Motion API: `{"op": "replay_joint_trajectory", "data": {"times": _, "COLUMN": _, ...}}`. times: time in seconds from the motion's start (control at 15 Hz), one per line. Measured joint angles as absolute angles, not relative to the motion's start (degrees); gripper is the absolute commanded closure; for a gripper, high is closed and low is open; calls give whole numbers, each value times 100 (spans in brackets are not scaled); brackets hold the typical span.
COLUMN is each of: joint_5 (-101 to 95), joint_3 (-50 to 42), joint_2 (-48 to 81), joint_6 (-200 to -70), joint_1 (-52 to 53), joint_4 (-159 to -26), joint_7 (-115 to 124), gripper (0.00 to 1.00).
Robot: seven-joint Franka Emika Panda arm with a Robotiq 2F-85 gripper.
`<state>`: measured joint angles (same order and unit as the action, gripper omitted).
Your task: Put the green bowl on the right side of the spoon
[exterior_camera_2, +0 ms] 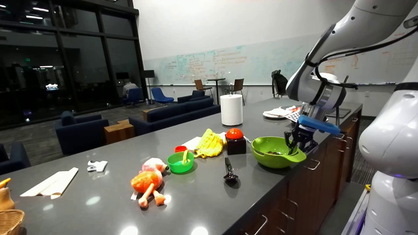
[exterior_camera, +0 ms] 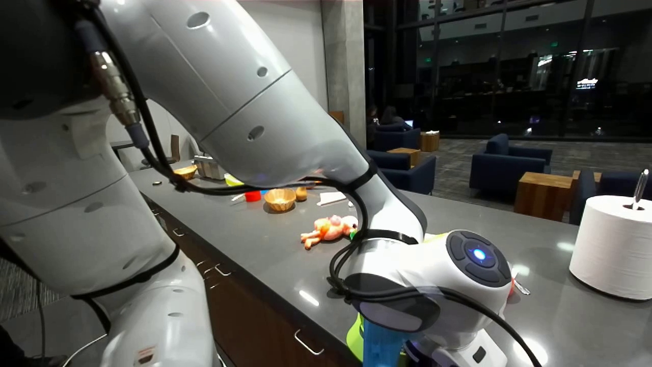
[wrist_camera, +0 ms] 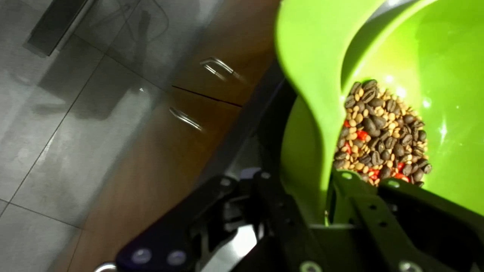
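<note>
The green bowl (exterior_camera_2: 274, 161) stands on the counter near its front edge, to the right of the spoon in that exterior view. It holds dark beans, pale grains and red bits, seen in the wrist view (wrist_camera: 450, 94). Part of it shows beside the arm in an exterior view (exterior_camera: 355, 339). The spoon (exterior_camera_2: 230, 171) lies dark on the counter, apart from the bowl; it is hidden or out of view elsewhere. My gripper (exterior_camera_2: 301, 147) is open at the bowl's rim. In the wrist view, its fingers (wrist_camera: 302, 181) straddle the wall, one inside, one outside, with a gap outside.
A black box with a red dome (exterior_camera_2: 235, 143) stands behind the bowl and spoon. A smaller green dish (exterior_camera_2: 180, 164), a yellow cloth (exterior_camera_2: 210, 144) and an orange plush toy (exterior_camera_2: 148, 182) lie to the left. A paper roll (exterior_camera_2: 232, 111) stands farther back.
</note>
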<state>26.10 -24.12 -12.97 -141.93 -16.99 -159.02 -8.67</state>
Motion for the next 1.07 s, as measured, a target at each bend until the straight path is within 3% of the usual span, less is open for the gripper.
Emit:
{"op": "replay_joint_trajectory", "data": {"times": 0.4, "joint_5": 2338, "joint_3": -2227, "joint_2": -1421, "joint_6": -14192, "joint_1": -1719, "joint_4": -15873, "joint_7": -771, "gripper": 1}}
{"op": "replay_joint_trajectory", "data": {"times": 0.67, "joint_5": 809, "joint_3": -1851, "joint_2": -1705, "joint_6": -13940, "joint_1": -2023, "joint_4": -15813, "joint_7": 252, "gripper": 0}}
{"op": "replay_joint_trajectory", "data": {"times": 1.07, "joint_5": -880, "joint_3": -961, "joint_2": -2819, "joint_6": -12092, "joint_1": -2306, "joint_4": -15302, "joint_7": 1398, "gripper": 0}}
